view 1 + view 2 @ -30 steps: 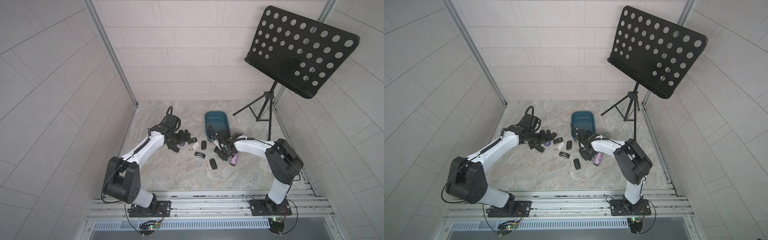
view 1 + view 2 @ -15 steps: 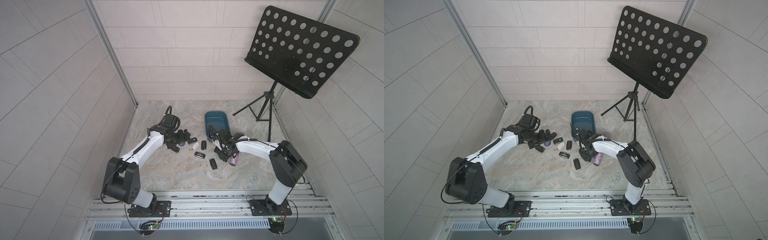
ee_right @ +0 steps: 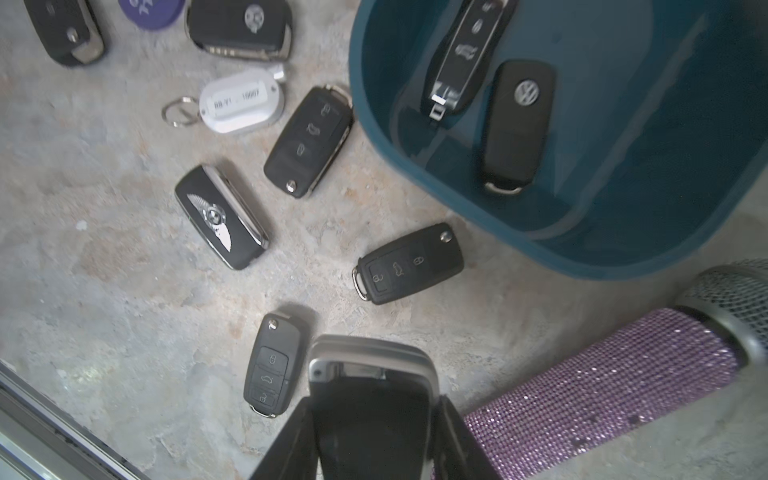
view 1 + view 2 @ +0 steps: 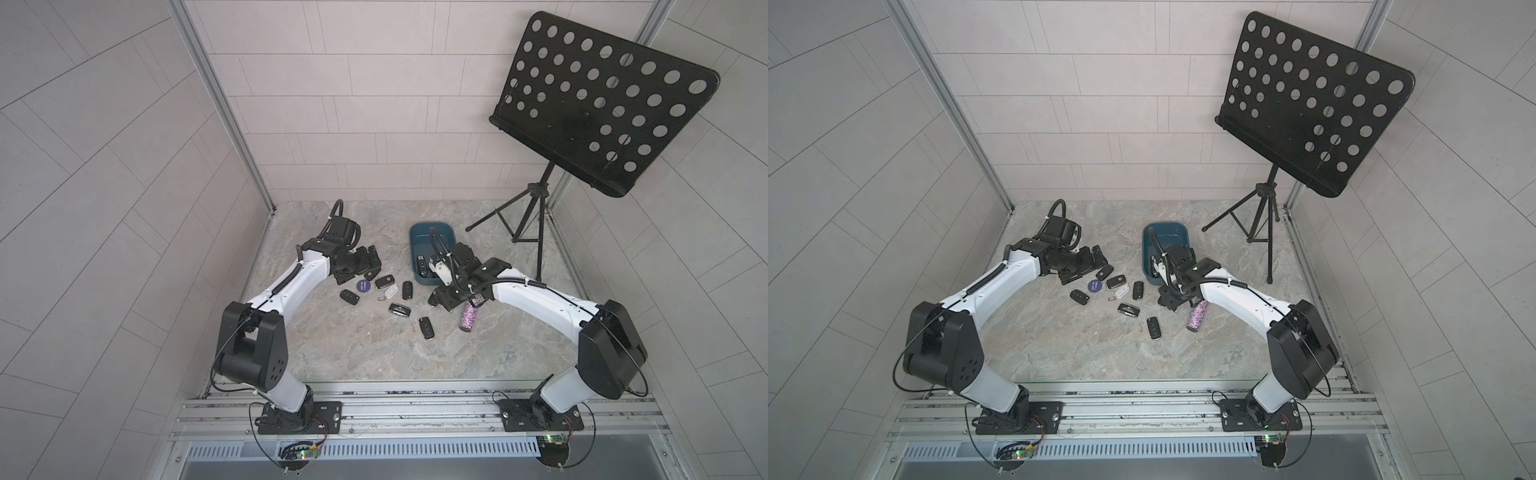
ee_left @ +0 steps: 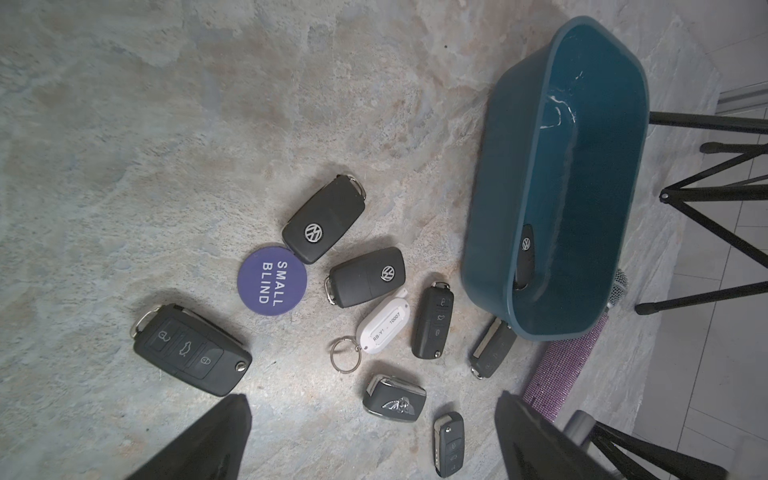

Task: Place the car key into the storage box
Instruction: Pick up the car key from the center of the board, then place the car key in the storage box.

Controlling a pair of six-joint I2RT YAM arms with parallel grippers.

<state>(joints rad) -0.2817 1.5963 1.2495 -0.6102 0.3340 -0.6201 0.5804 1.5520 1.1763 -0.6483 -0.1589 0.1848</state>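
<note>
Elbow of my right arm (image 4: 540, 299) has swung out rightward, yet the right gripper (image 3: 374, 407) barely shifted: clenched on a silver-trimmed car key (image 3: 370, 365), just near of the storage box (image 4: 419, 237), apparently short of its rim, so the drop is still ahead. Left gripper (image 4: 363, 266) hangs spread, empty.

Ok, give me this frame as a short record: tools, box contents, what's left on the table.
right tool: shut on a black silver-rimmed car key, just outside the storage box
left tool: open, empty, above the table
storage box: VW fob and glossy black key inside
table: seven loose key fobs, purple chip, white key tag, glitter microphone
task state: held key not yet in box
</note>
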